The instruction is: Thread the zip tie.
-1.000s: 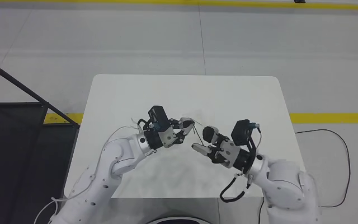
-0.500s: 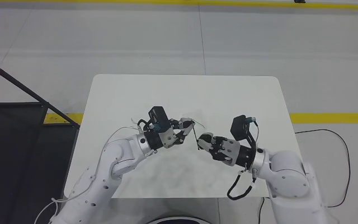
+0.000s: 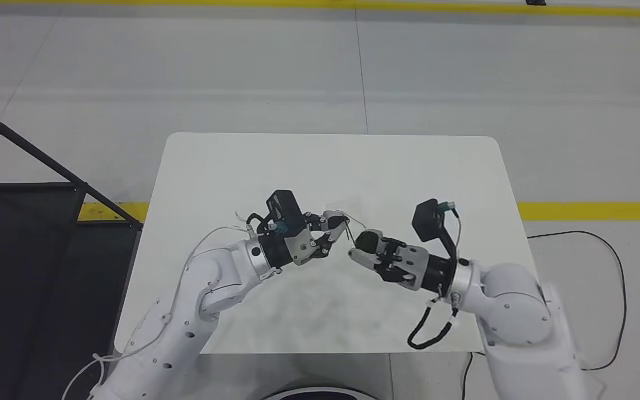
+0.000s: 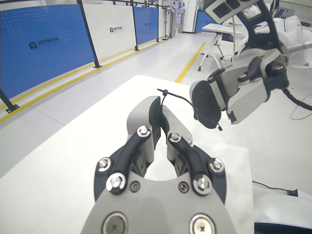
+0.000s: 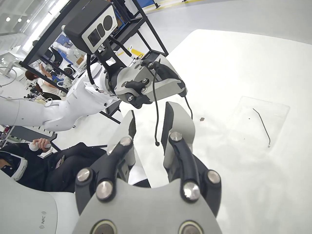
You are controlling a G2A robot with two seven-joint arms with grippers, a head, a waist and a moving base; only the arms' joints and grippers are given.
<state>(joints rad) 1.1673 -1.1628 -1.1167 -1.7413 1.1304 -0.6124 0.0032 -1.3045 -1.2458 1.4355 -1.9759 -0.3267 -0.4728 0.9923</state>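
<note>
Risk of misfeed, with zip tie pinched in closed left hand above table and its limp strap hanging between spread fingers of right hand; off-centre clamp or sideways nudge likely to bend strap away from head.

You're working in a robotics test hall: yellow floor lines run along the upper edge and across the middle of the top view, with blue partition panels, black metal racks and another worktable around you.
</note>
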